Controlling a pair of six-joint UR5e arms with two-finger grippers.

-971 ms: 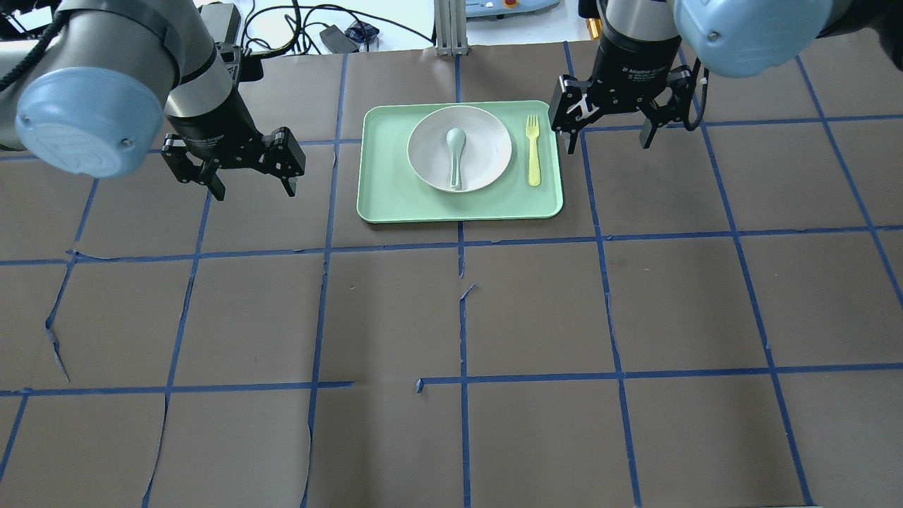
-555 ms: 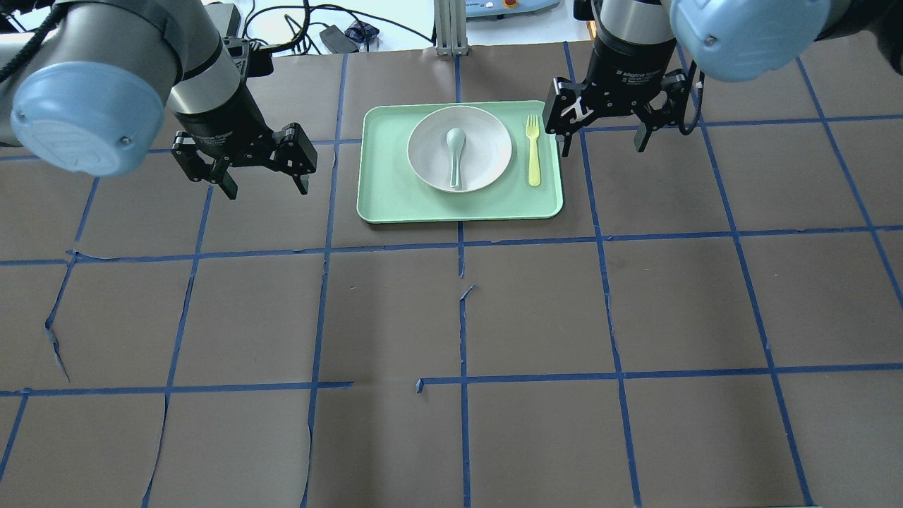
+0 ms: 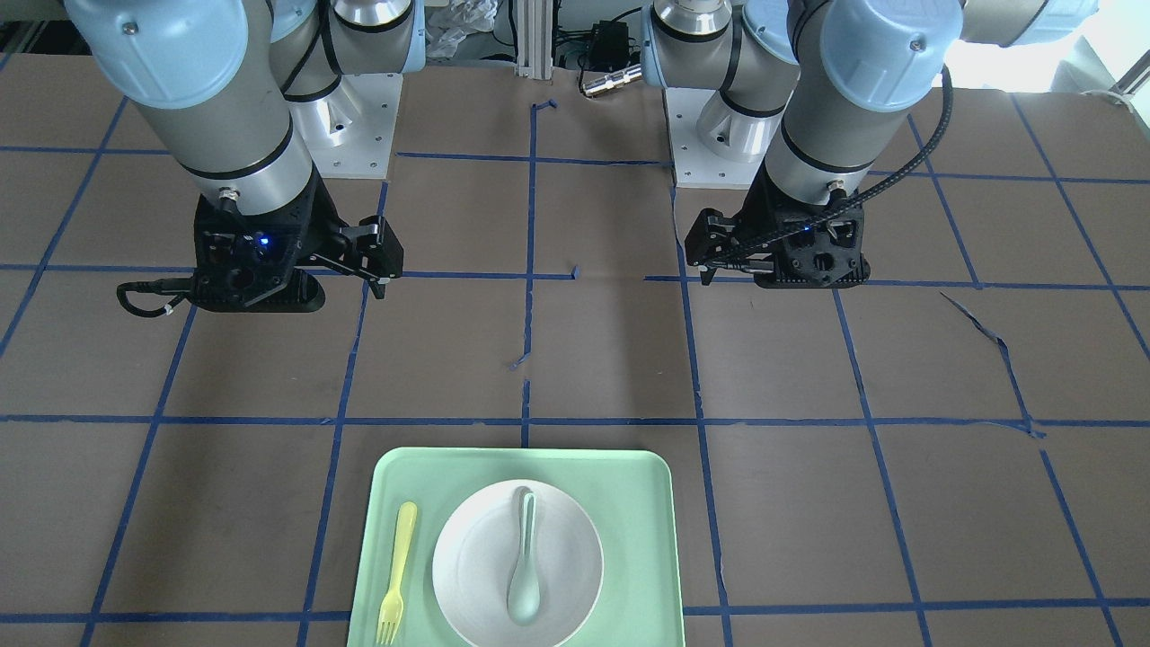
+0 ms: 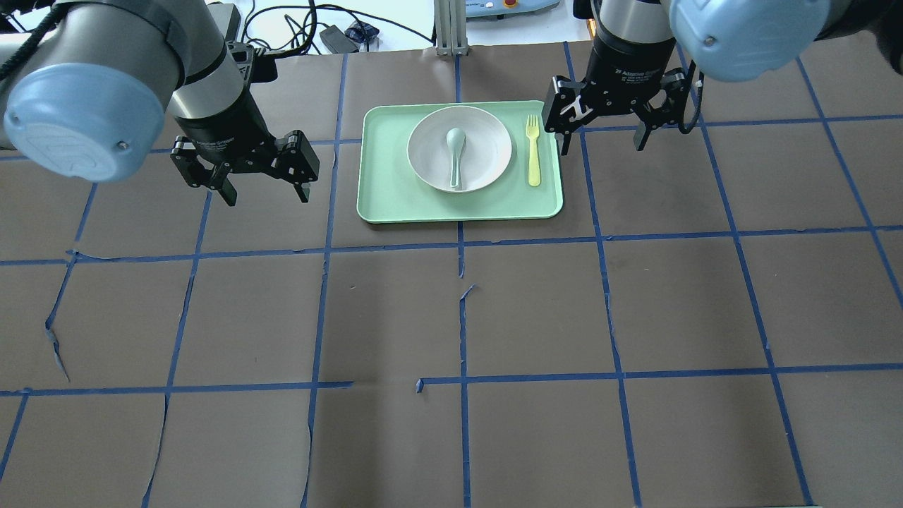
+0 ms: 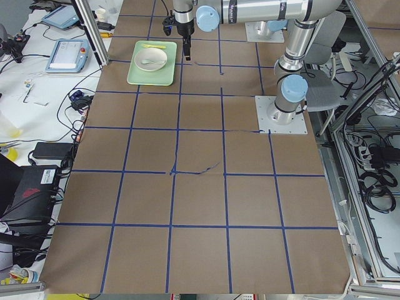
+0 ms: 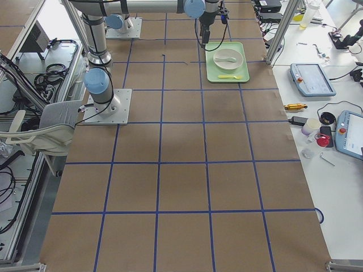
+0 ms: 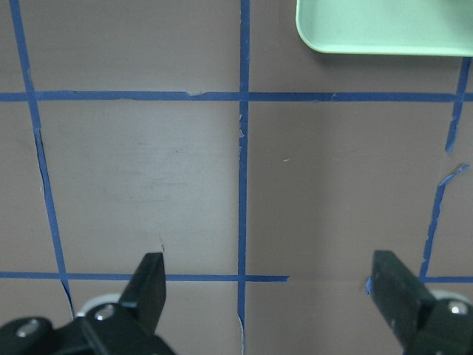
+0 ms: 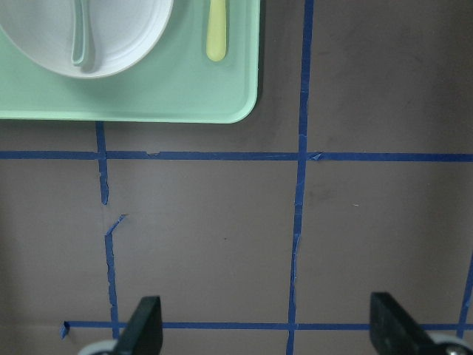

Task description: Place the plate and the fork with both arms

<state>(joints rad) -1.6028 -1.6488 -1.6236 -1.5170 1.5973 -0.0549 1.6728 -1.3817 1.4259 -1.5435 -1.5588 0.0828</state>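
The white plate (image 4: 487, 144) lies on a mint-green tray (image 4: 388, 190) at the far middle of the table, with a grey-green spoon (image 4: 455, 159) in it. The pale yellow fork (image 4: 533, 152) lies on the tray to the plate's right, tines pointing away from me. My left gripper (image 4: 267, 196) is open and empty, above the table to the left of the tray. My right gripper (image 4: 602, 147) is open and empty, just off the tray's right edge, near the fork. The right wrist view shows the plate (image 8: 126, 29), the fork handle (image 8: 216, 29) and the gripper (image 8: 266, 310).
The table is covered in brown paper with a blue tape grid (image 4: 462, 317), torn in places. Cables and devices lie beyond the far edge (image 4: 338, 35). The left wrist view shows the open gripper (image 7: 267, 270) and a tray corner (image 7: 384, 29).
My left gripper has moved right, toward the tray. My right gripper has shifted slightly left, toward the tray's right edge. Both stay open; plate, fork and spoon have not moved.
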